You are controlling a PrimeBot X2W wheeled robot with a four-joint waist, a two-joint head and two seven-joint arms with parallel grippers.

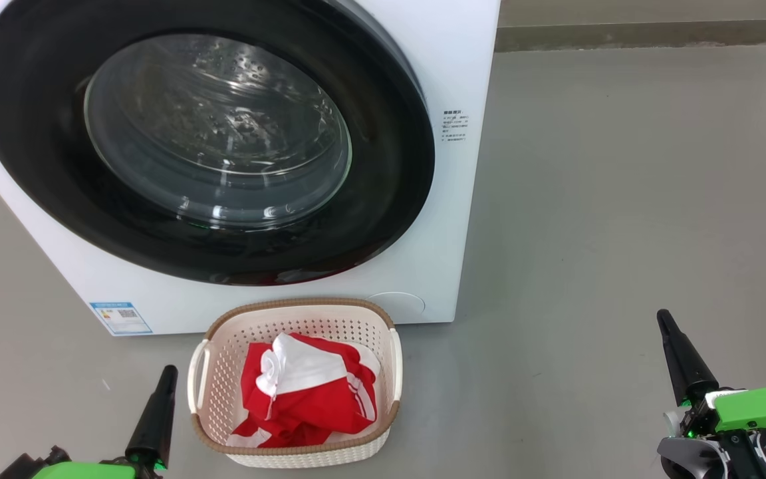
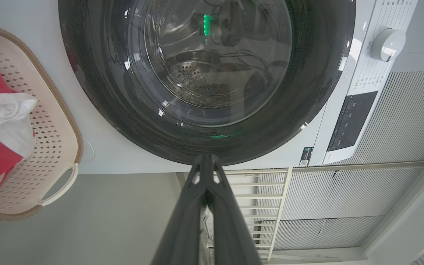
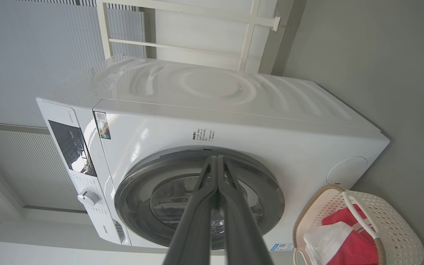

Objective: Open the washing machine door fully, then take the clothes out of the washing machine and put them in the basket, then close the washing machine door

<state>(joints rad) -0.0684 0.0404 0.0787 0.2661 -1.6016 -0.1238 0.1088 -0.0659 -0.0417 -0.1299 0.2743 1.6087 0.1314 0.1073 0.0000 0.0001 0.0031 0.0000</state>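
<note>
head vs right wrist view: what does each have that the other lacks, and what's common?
Head, not right wrist: the left gripper, shut, beside the basket. Right wrist, not head: the washer top, control panel, knob and a white rack behind. Both: the door closed, red clothes in the basket, the shut right gripper.

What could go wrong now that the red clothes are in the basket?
The left gripper sits close beside the basket, so a careless swing might knock it and spill the clothes. The washing machine door looks shut, but I cannot tell whether it latched; it might swing open.
</note>
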